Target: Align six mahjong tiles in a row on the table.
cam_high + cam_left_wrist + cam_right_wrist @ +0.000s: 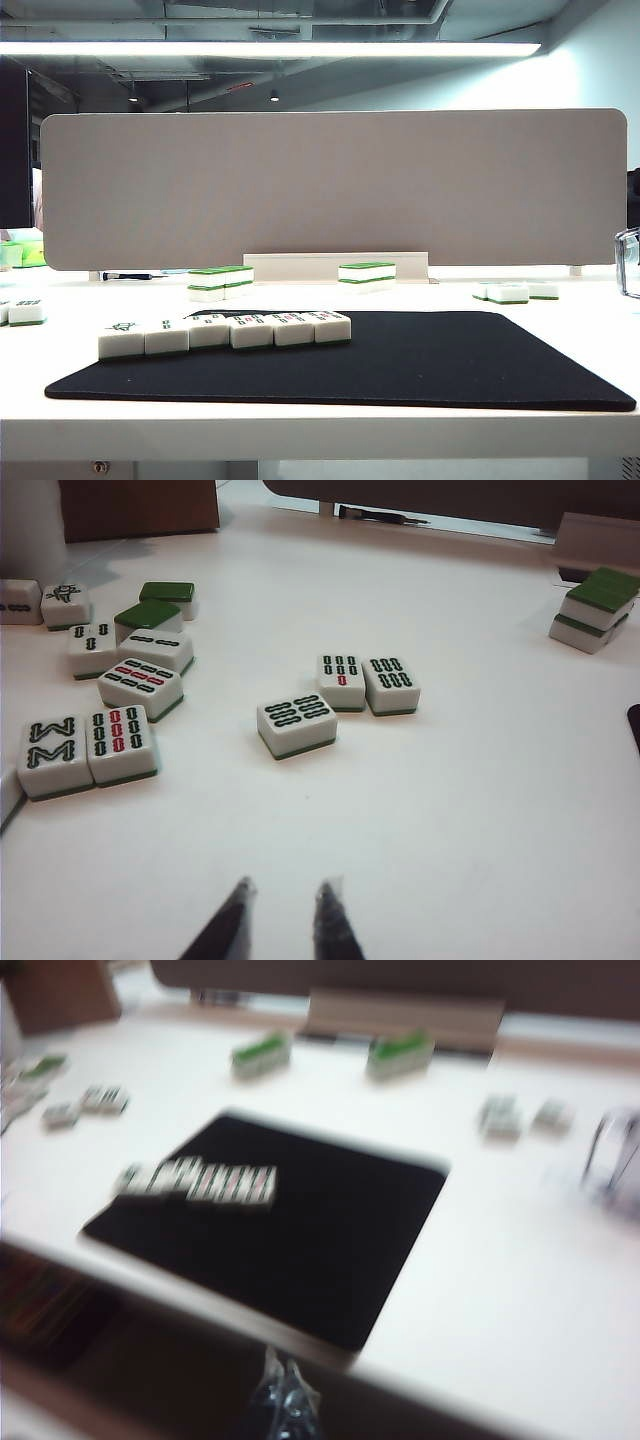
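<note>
This looks like an open-plan office or a lab set up inside one. A white bench (320,420) carries a grey divider panel (335,185) along its back edge, the kind that separates office desks. Above the panel run a long strip light (270,48) and exposed ceiling pipes and ducts (300,15). In front of the panel lies a black mat (420,360). At the panel's far left, brown furniture shows, perhaps a cabinet; the view is too partial to say.

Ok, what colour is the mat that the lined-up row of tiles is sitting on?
Black. The mat shows best in the exterior view, with the row of tiles on its front left part.
</note>
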